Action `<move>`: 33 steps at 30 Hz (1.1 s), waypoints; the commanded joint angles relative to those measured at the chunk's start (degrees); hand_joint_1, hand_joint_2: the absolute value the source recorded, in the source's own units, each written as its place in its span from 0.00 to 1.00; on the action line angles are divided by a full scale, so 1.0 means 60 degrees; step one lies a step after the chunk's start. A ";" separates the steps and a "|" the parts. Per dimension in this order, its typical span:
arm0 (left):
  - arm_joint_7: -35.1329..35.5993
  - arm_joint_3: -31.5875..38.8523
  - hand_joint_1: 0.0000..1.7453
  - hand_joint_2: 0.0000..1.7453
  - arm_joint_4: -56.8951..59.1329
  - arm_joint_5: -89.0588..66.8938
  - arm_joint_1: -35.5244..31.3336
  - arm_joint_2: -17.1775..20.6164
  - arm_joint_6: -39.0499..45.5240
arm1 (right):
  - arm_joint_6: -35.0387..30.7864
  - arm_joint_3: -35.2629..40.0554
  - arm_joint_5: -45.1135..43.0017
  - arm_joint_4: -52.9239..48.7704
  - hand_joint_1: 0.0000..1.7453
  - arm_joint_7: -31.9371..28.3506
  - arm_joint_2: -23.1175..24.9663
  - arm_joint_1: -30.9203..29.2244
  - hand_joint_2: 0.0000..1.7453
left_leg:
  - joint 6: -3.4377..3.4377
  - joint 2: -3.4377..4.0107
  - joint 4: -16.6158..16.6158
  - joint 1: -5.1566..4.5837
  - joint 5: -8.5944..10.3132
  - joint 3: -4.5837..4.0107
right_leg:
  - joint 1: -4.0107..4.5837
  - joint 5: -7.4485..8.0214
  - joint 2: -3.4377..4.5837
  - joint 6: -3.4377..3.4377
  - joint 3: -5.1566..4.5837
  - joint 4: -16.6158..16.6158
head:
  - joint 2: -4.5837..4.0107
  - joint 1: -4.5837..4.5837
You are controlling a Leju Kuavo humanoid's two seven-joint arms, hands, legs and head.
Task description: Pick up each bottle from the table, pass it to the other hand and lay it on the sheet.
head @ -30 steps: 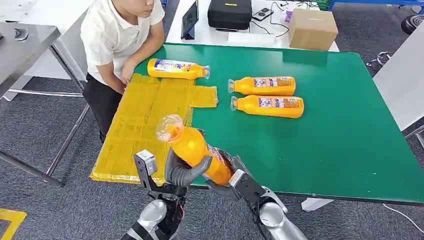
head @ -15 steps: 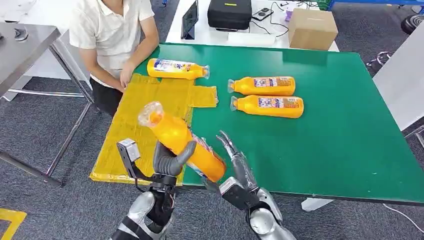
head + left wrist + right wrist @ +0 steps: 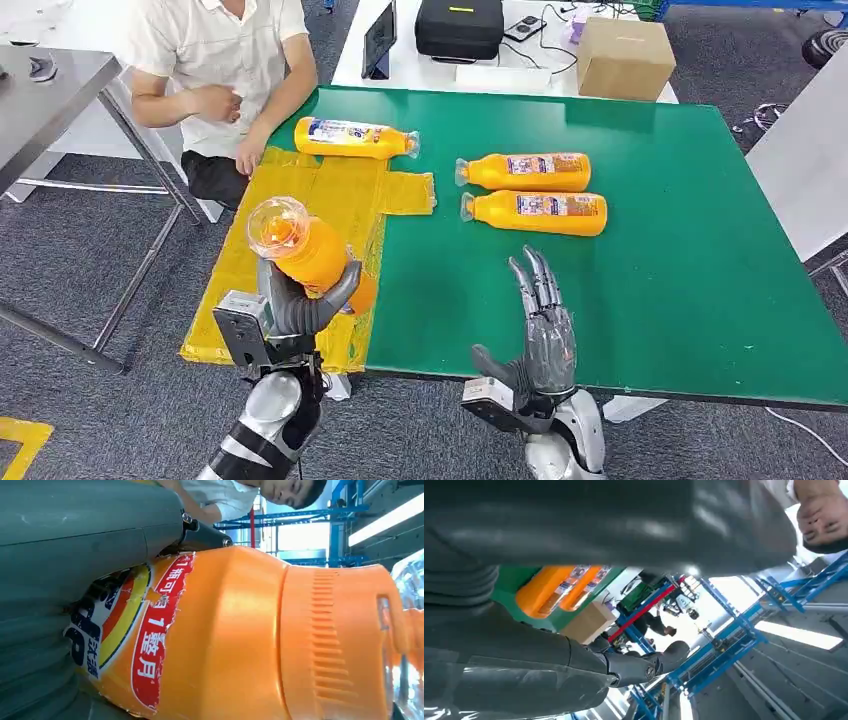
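One orange bottle (image 3: 310, 255) in left hand (image 3: 300, 305) above yellow sheet (image 3: 300, 215).

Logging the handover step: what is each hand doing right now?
Left hand: holding an orange bottle over the yellow sheet.
Right hand: open, fingers spread, holding nothing.

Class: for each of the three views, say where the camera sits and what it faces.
Head view: high on the body, looking down at the green table; both hands show.
Left wrist view: behind the left hand, facing the held bottle.
Right wrist view: behind the empty right hand, looking across at two lying bottles.
Head and left wrist views share the held bottle.
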 commanded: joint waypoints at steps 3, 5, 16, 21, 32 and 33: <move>0.0007 0.0045 1.00 1.00 0.0566 0.0007 -0.0441 0.0261 0.0013 | -0.0051 -0.0412 0.0005 -0.0044 0.00 -0.0038 0.0045 -0.0031 0.00 | -0.0007 0.0001 -0.0004 0.0001 0.0003 0.0004 | 0.0001 0.0002 0.0001 -0.0012 0.0003 -0.0002 | 0.0000 0.0000; 0.0007 0.0045 1.00 1.00 0.0566 0.0007 -0.0441 0.0261 0.0013 | -0.0051 -0.0412 0.0005 -0.0044 0.00 -0.0038 0.0045 -0.0031 0.00 | -0.0016 0.0003 -0.0005 0.0014 -0.0001 0.0018 | 0.0014 0.0003 0.0007 -0.0025 0.0020 -0.0011 | 0.0000 0.0000; 0.4578 0.0773 1.00 1.00 0.4749 -1.1582 -0.2483 0.0618 -0.0888 | -0.0051 -0.1407 0.1651 -0.0409 0.00 0.0635 -0.0068 -0.0383 1.00 | -0.0011 0.0001 -0.0009 0.0007 0.0013 0.0018 | 0.0008 0.0014 0.0005 -0.0019 0.0021 -0.0013 | 0.0000 0.0000; 0.5763 -0.0619 1.00 1.00 0.7740 -1.3302 -0.4618 0.0647 -0.4185 | 0.0037 -0.0970 0.1038 -0.0150 0.00 0.0694 -0.0289 -0.0576 1.00 | -0.0013 -0.0027 0.0006 0.0013 0.0034 -0.0002 | 0.0014 0.0015 -0.0022 -0.0014 0.0012 -0.0003 | 0.0000 0.0000; 0.5417 -0.0114 1.00 1.00 0.8165 -1.2414 -0.4751 0.0484 -0.5180 | 0.0772 -0.1002 -0.0086 0.0001 0.00 0.0296 -0.0150 -0.0643 1.00 | -0.0021 0.0011 0.0004 0.0018 0.0033 0.0006 | 0.0019 0.0023 0.0022 -0.0011 0.0014 -0.0004 | 0.0000 0.0004; 0.5343 -0.0099 1.00 1.00 0.8360 -1.2264 -0.4857 0.0467 -0.5365 | 0.0866 -0.0968 -0.0174 0.0120 0.00 0.0263 -0.0123 -0.0712 1.00 | -0.0016 0.0010 0.0004 0.0014 0.0036 -0.0009 | 0.0014 0.0024 0.0019 -0.0004 -0.0001 0.0000 | 0.0000 0.0000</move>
